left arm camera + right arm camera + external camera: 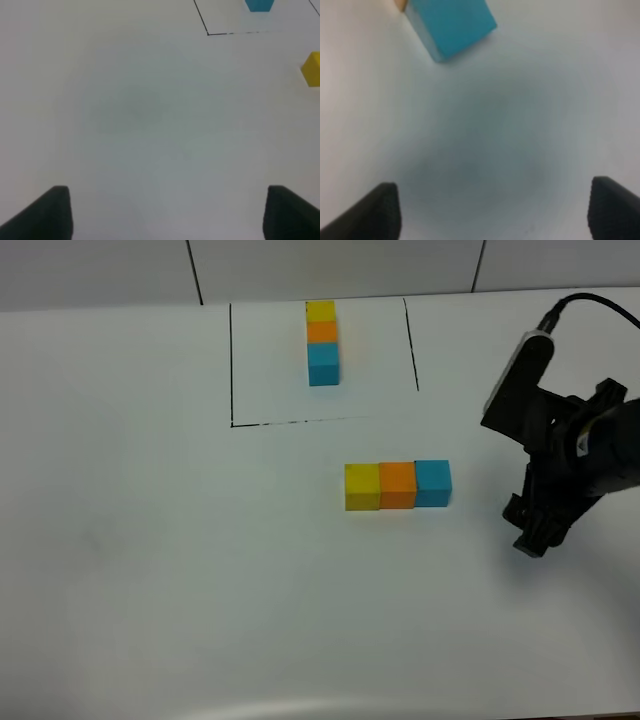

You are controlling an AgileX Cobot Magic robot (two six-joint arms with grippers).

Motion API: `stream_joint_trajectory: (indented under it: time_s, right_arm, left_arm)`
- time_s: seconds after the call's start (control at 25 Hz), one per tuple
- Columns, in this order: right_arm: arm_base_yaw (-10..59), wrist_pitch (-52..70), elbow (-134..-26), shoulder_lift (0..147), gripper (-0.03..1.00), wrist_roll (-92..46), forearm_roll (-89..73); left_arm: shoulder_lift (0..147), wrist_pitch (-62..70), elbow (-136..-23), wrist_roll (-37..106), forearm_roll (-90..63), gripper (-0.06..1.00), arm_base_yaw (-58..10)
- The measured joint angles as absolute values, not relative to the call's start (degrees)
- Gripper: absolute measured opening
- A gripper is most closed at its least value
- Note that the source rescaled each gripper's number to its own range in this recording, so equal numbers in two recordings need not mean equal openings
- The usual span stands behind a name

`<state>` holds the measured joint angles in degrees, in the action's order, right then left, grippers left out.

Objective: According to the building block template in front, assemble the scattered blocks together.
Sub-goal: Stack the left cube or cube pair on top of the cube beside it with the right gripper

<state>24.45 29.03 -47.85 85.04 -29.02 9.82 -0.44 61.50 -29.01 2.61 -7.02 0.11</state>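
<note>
Row of scattered blocks (pixel 397 485): yellow, orange and blue cubes touching, long axis crosswise in the high view. Beyond the row and well apart sits the template (pixel 322 342) inside its drawn outline, in the same colour order. Off the row's blue end, roughly along that axis, is the right gripper (pixel 533 530), near but clear, jaws apart and empty. Past the yellow end, well apart, is the left gripper (pixel 167 212), jaws apart and empty. The right arm is nearer. Judgement: the row looks complete; the next move is likely a draw-off from the blue end.

Matte black right arm (pixel 560 440), looping black cable (pixel 600 298), blocky dark pincer fingers (pixel 377 212).
</note>
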Motion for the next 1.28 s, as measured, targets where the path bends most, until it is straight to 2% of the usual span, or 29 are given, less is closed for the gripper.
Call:
stream_joint_trajectory:
  time_s: [0.24,0.56,0.72,0.92,1.28]
  right_arm:
    - [24.4,26.9,-44.8,83.5,0.59,-25.2,9.8]
    - [24.4,23.2,-47.5,83.6,0.59,-25.0,9.9]
    - [24.8,28.2,-54.0,86.2,0.65,-26.8,10.0]
    - [28.6,39.9,-66.2,94.9,0.71,-33.3,12.1]
    - [34.6,56.7,-90.4,114.8,0.72,-47.0,5.4]
  left_arm:
    - [-0.4,61.5,-29.0,2.6,-7.0,0.67,0.1]
    - [-0.4,61.5,-29.0,2.6,-7.0,0.67,0.1]
    - [-0.4,61.5,-29.0,2.6,-7.0,0.67,0.1]
    - [-0.4,61.5,-29.0,2.6,-7.0,0.67,0.1]
    - [-0.4,61.5,-29.0,2.6,-7.0,0.67,0.1]
